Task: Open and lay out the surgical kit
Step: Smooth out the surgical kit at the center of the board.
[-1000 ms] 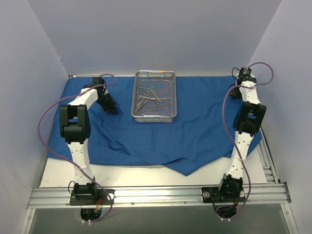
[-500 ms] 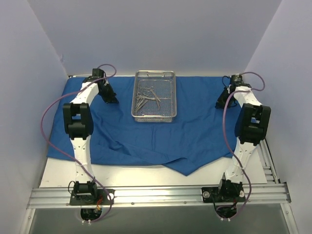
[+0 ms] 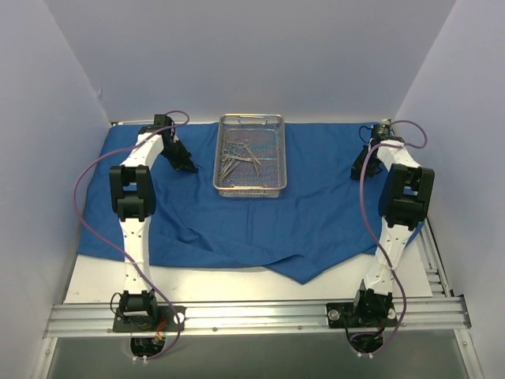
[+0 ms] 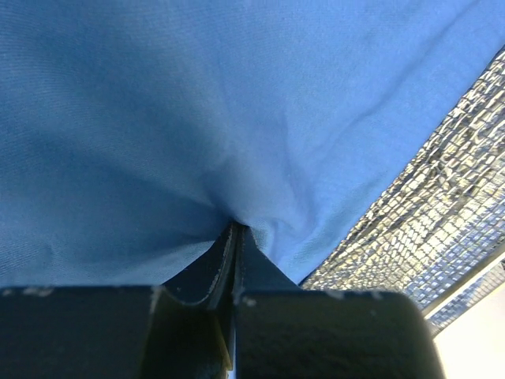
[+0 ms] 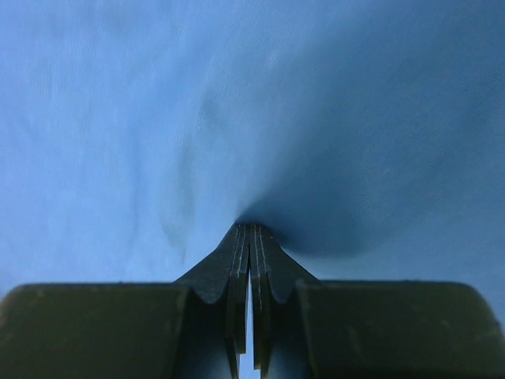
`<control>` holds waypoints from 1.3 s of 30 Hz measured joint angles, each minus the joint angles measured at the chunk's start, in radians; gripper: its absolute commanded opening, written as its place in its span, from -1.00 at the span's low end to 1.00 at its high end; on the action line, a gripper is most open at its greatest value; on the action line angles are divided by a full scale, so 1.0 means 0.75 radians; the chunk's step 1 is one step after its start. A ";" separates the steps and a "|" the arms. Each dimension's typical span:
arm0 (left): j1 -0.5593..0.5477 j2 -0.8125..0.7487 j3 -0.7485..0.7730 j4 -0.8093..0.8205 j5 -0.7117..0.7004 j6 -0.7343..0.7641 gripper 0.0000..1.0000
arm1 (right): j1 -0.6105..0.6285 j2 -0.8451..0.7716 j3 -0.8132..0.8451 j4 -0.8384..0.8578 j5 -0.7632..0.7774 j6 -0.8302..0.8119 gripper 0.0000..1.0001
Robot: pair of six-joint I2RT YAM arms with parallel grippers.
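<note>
- The blue cloth wrap lies opened across the worktop, its near point reaching toward the front edge. I'd say it is spread so the tools can be set out on it.
- The wire-mesh tray sits on the cloth at the middle of the far edge, with the instruments heaped inside and not yet laid out.
- The left claw, just left of the tray, is clamped together on a pinch of cloth.
- The right claw, near the far right corner, is likewise clamped on a fold. Both are probably there to pull wrinkles flat.
</note>
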 measured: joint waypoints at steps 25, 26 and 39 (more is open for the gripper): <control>0.019 0.037 0.086 -0.006 0.014 -0.013 -0.20 | -0.035 0.078 0.267 -0.204 0.141 -0.122 -0.25; 0.022 0.031 0.087 -0.012 -0.004 0.005 -0.15 | -0.035 0.022 0.202 -0.202 0.152 -0.127 -0.18; -0.079 -0.796 -0.729 -0.002 -0.149 0.061 0.58 | 0.289 -0.652 -0.109 -0.382 -0.057 -0.179 0.15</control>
